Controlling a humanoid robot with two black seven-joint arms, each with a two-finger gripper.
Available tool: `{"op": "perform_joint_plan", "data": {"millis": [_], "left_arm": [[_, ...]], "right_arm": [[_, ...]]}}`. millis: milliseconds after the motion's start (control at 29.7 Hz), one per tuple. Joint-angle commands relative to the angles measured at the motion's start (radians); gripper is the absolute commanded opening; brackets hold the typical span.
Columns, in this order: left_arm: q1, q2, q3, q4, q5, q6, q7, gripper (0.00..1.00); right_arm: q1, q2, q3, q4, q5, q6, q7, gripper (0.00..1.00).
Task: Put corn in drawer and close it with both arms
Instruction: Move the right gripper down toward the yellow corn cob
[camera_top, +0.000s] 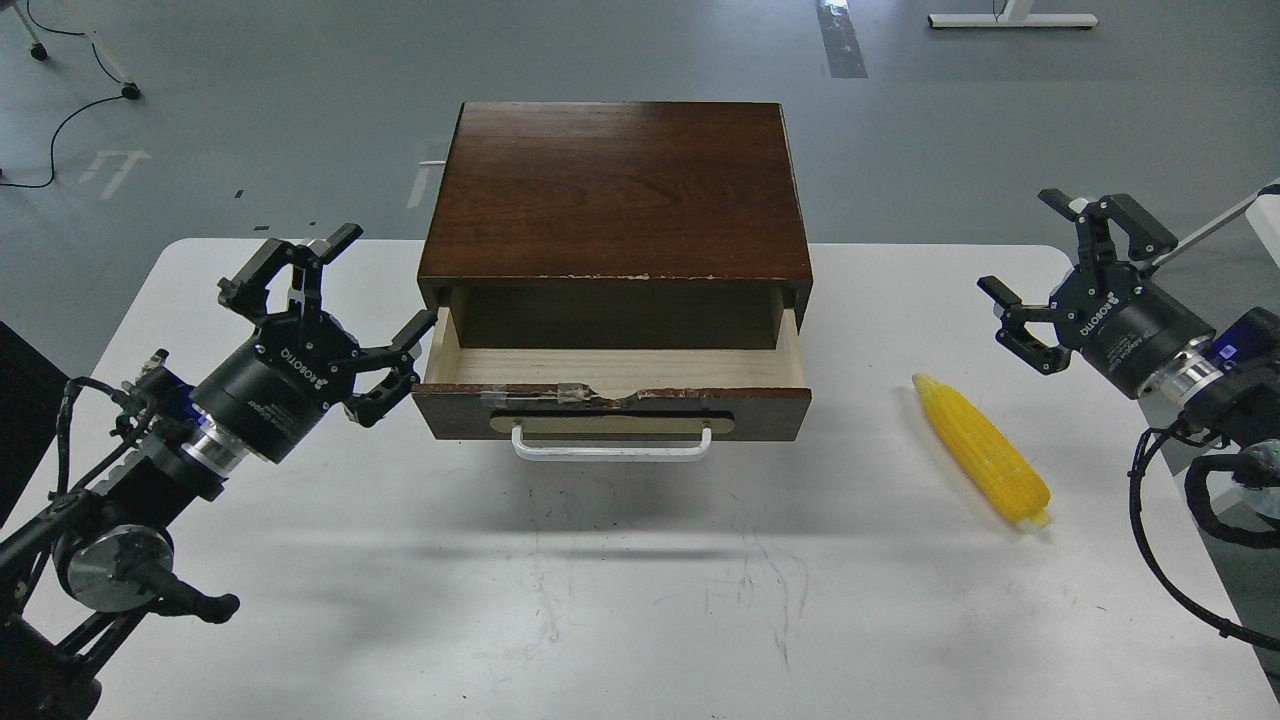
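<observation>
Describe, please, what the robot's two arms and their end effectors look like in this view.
Both arms are black, with loose black cables looping beside them. Each ends in a black cylinder lettered ROBOTIQ in white, with a silver ring behind it. The left end effector and the right end effector have black, jointed fingers of linked bars. The left arm shows a round silver-grey joint cap low down; the right arm shows a small blue-lit patch.
</observation>
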Motion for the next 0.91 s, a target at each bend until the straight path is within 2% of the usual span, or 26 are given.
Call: {"op": "perform_joint_plan", "data": {"millis": [0, 202, 303, 471, 538, 606, 807, 875], "left_arm": [[0.005, 0.001, -0.006, -0.002, 0.002, 0.0, 0.002, 1.0], [0.005, 0.006, -0.008, -0.002, 0.0, 0.009, 0.006, 1.0], [0.003, 0.01, -0.008, -0.001, 0.0, -0.008, -0.004, 1.0], [-0.005, 0.016, -0.012, 0.001, 0.0, -0.025, -0.007, 1.0], [-0.005, 0.016, -0.012, -0.001, 0.002, -0.025, -0.007, 1.0], [-0.009, 0.016, -0.012, 0.001, 0.003, -0.025, -0.009, 1.0], [-0.009, 0.015, -0.012, -0.001, 0.003, -0.025, -0.012, 1.0], [-0.009, 0.016, -0.014, 0.001, 0.003, -0.025, -0.026, 1.0]], "right_arm": [[-0.004, 0.0, 0.003, -0.001, 0.003, 0.0, 0.0, 1.0], [-0.003, -0.017, -0.008, 0.004, -0.014, 0.0, 0.0, 1.0], [0.008, -0.046, -0.012, 0.013, -0.019, 0.0, 0.0, 1.0], [0.057, -0.162, -0.016, 0.01, -0.117, 0.0, 0.0, 1.0], [0.091, -0.197, -0.017, 0.012, -0.28, 0.0, 0.0, 1.0], [0.135, -0.22, -0.016, 0.015, -0.57, 0.0, 0.0, 1.0], [0.197, -0.247, -0.02, 0.042, -0.997, 0.0, 0.0, 1.0], [0.206, -0.247, -0.022, 0.061, -1.142, 0.0, 0.0, 1.0]]}}
